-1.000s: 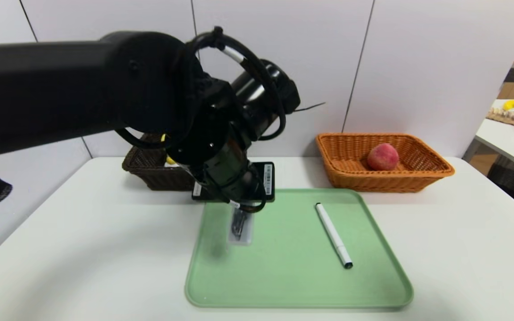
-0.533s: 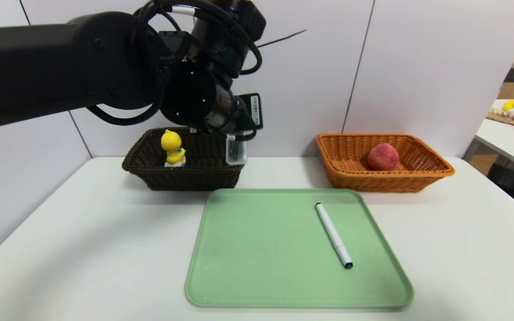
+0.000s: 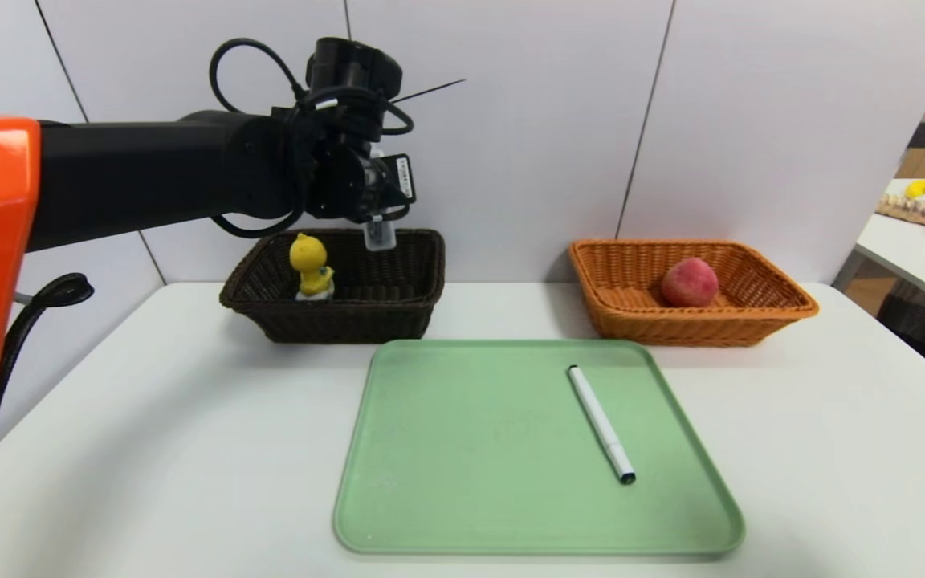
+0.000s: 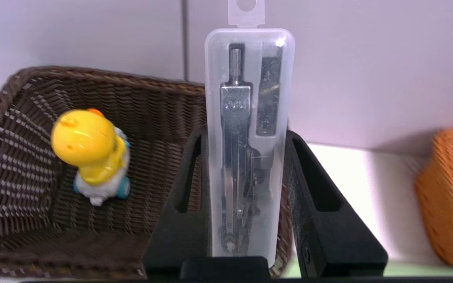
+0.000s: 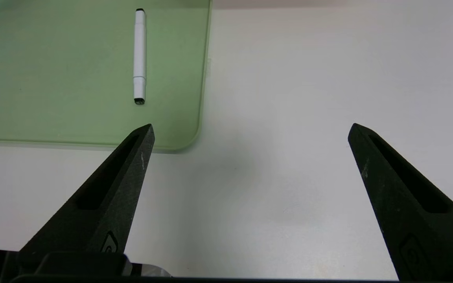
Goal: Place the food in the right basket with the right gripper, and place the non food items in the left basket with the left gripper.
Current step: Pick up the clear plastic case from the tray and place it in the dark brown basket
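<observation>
Head view: my left gripper (image 3: 378,229) clenched on the clear case (image 3: 379,235), above the far side of the left basket (image 3: 270,321).
Right gripper (image 5: 250,129): released, empty, parked near the tray (image 5: 195,133).
Risk: letting go off-centre could drop the case on the basket's rim or knock over the duck (image 3: 310,266).
Count: two baskets; one duck, left basket; one peach (image 3: 689,282), right basket (image 3: 751,321); one pen (image 3: 600,423), on tray.

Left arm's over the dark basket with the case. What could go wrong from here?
1. The left gripper clamps the clear case, which hangs above the dark basket; released here, it may bounce or land on the rim.
2. The duck toy stands inside and could be knocked over.
3. The pen lies flat on the tray, so it may be awkward to pinch.
</observation>
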Tool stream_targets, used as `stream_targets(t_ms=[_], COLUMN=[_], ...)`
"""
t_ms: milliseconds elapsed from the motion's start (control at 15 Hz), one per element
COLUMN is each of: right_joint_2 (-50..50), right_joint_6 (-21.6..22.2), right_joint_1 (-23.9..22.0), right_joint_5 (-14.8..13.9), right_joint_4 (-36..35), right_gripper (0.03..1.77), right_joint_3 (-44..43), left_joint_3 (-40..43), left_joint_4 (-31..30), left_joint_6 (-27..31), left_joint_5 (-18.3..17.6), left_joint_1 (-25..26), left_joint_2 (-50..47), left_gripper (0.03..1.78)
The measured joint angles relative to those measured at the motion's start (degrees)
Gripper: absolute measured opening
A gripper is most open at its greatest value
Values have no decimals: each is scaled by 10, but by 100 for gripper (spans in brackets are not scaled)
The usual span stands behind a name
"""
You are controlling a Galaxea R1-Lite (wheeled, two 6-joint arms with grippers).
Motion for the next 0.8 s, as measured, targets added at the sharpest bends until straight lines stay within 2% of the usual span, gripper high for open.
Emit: stream_targets(t_ms=[333, 800], right_joint_2=[2, 2], right_joint_6=[0, 1], right_joint_1=[0, 0], right_joint_5=[0, 0], right_joint_4=[-1, -2], right_gripper=[170, 170], right_joint_3=[1, 1], left_joint_3=[0, 0], left_joint_4=[-6, -3], left_joint_6=[-8, -37], left_joint_5=[-3, -4], left_joint_1=[44, 55], left_joint_2=[41, 78], left_gripper=[56, 56])
